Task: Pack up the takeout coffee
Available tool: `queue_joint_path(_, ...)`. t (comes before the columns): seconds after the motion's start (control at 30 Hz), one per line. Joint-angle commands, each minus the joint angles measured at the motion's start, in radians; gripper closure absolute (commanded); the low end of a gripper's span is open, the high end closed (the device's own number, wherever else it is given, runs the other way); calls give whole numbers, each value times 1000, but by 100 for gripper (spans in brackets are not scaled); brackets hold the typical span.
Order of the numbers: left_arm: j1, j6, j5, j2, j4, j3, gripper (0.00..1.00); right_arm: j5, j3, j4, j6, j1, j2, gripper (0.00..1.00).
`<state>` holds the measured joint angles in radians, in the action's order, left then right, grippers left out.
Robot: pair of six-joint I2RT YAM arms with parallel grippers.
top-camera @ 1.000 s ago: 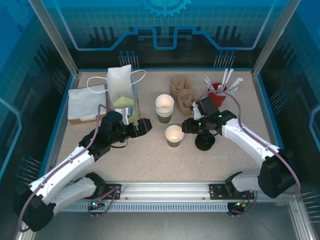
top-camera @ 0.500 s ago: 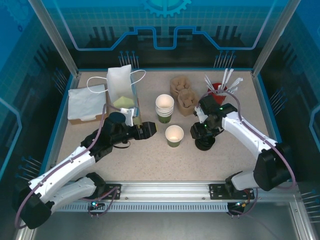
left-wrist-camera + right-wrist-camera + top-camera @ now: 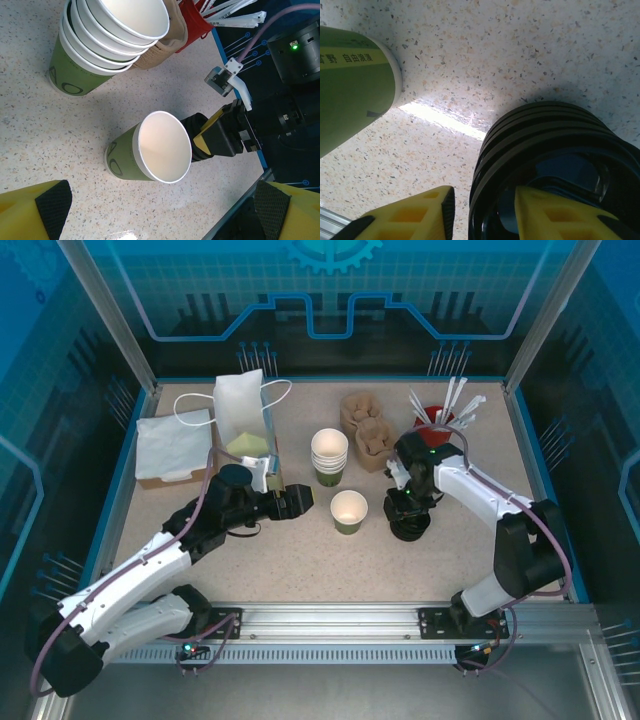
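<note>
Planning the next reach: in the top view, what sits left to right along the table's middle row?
left hand → lidless green cup → stack of black lids

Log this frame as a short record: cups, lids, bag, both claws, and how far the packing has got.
lone cup: upright, lidless, mid-table
cup stack: behind the lone cup, apart
lid stack: on the table, right of the lone cup
left claw: open, facing the lone cup, not touching
right claw: at the lid stack, one finger outside its wall, the other over its top; grip unclear
paper bag: rear left
progress: cup not yet lidded or bagged
</note>
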<state>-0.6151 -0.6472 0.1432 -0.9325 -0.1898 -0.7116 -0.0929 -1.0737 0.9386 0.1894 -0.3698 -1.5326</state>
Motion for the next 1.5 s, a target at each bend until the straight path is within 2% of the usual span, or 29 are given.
queue_joint_path(0.0, -10, 28, -22, -1, -13, -38, 2, -42, -10, 40, -7, 20, -4, 66)
queue_joint_path(0.27, -10, 44, -30, 1, -8, -41, 2, -99, -18, 52, 1, 42, 25, 81)
queue_joint_path(0.47, -12, 99, -9, 11, 55, -53, 2, -159, -47, 72, 17, 77, 104, 82)
queue_joint_path(0.57, -14, 153, 15, 18, 121, -61, 2, -241, -66, 69, 34, 117, 173, 82)
queue_joint_path(0.67, -24, 235, 33, 30, 231, -48, 1, -396, -81, 37, 62, 171, 252, 82)
queue_joint_path(0.8, -48, 360, 65, 40, 496, 3, 1, -650, -92, -75, 155, 238, 357, 82)
queue_joint_path(0.87, -66, 479, 106, 25, 588, 7, 1, -752, -99, -158, 229, 266, 404, 82)
queue_joint_path(1.03, -121, 782, 207, -53, 614, -61, 1, -926, -146, -273, 384, 279, 429, 82)
queue_joint_path(1.23, -134, 923, 315, -180, 709, -143, 1, -1049, -193, -337, 516, 270, 437, 82)
queue_joint_path(1.47, -136, 988, 358, -302, 771, -223, 1, -1068, -207, -381, 594, 259, 469, 82)
